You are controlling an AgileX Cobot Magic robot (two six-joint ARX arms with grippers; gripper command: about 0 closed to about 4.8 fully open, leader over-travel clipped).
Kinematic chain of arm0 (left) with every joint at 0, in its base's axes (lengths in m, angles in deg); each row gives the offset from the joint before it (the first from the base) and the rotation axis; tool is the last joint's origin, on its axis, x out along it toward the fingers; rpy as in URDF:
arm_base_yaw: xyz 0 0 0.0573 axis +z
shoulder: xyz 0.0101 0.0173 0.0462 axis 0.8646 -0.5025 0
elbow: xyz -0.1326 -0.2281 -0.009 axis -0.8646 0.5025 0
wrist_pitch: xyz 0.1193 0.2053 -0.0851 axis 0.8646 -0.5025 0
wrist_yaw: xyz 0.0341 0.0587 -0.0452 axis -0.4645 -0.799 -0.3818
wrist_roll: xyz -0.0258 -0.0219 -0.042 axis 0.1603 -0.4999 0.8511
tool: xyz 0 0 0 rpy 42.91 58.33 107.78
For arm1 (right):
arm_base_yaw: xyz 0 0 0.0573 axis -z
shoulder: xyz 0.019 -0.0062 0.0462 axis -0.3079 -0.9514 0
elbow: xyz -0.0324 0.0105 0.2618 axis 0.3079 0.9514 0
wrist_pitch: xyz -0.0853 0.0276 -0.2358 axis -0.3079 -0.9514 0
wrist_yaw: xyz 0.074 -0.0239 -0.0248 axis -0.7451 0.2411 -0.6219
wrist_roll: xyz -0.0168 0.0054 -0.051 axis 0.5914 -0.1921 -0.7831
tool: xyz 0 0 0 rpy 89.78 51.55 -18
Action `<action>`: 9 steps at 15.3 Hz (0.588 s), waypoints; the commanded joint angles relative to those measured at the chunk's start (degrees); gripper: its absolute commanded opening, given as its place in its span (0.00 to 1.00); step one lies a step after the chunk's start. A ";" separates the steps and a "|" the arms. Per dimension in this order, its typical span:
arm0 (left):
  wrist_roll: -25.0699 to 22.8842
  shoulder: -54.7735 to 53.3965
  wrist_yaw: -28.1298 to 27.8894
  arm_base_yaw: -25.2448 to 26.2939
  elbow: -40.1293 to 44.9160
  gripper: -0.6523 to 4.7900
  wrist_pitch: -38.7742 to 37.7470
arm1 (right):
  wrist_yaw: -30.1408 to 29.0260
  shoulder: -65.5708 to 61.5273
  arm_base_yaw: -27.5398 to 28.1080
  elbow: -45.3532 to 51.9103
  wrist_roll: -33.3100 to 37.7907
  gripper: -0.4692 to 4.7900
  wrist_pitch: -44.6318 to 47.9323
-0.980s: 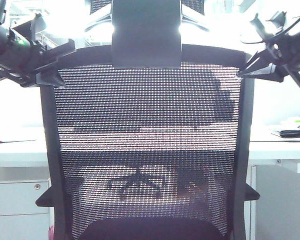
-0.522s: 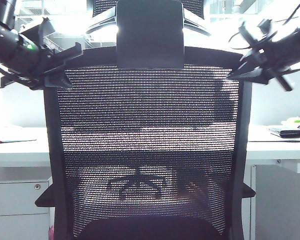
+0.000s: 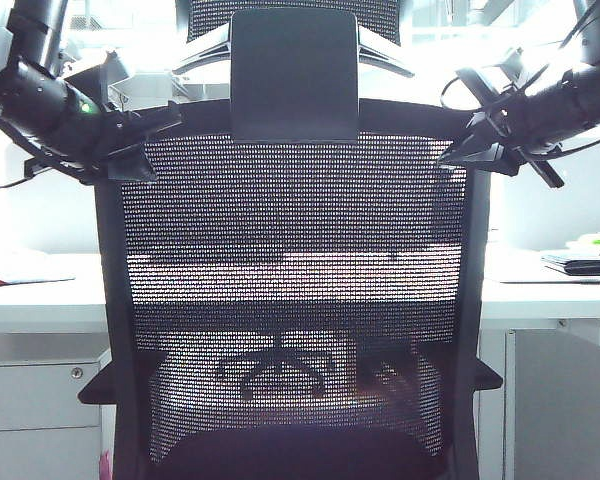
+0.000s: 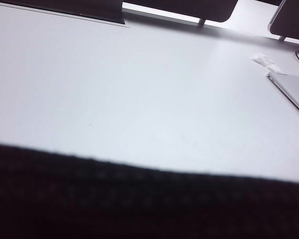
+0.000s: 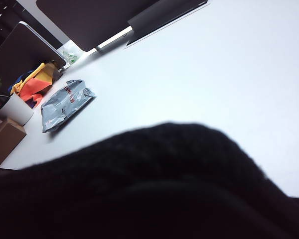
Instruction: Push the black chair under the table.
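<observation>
- The chair (image 3: 300,300) fills the exterior view, its mesh back facing the camera, close before the white surface (image 3: 40,300).
- Left hand (image 3: 145,140) sits at the back's upper left corner, right hand (image 3: 470,150) at its upper right; the right is pressed together on its edge, but whether the left is spread or pressed together I cannot tell.
- A cabinet (image 3: 35,410) stands under the surface; a silver pouch (image 5: 65,104) lies on it.

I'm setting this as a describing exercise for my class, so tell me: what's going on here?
A two-armed robot is working on the black chair, which faces the table. The left pincer sits at one upper corner of the mesh back, the right pincer at the other. The right one is shut on its edge; whether the left one is open or shut cannot be told. Both wrist views look over the chair's top edge onto the white tabletop. The chair's seat is not yet under the table.
</observation>
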 commanded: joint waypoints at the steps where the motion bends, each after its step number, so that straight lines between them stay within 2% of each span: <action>1: -1.81 -1.18 -1.86 0.59 -2.45 0.11 2.51 | 2.71 -2.84 0.55 -3.30 -0.35 0.08 1.51; 6: -1.79 -2.47 -1.88 0.59 -2.73 0.11 2.62 | 2.67 -7.50 -0.66 -8.72 -0.39 0.08 0.63; 9: -1.79 -3.67 -1.90 0.61 -2.89 0.11 5.33 | 3.04 -8.68 -0.72 -9.20 -0.52 0.08 1.09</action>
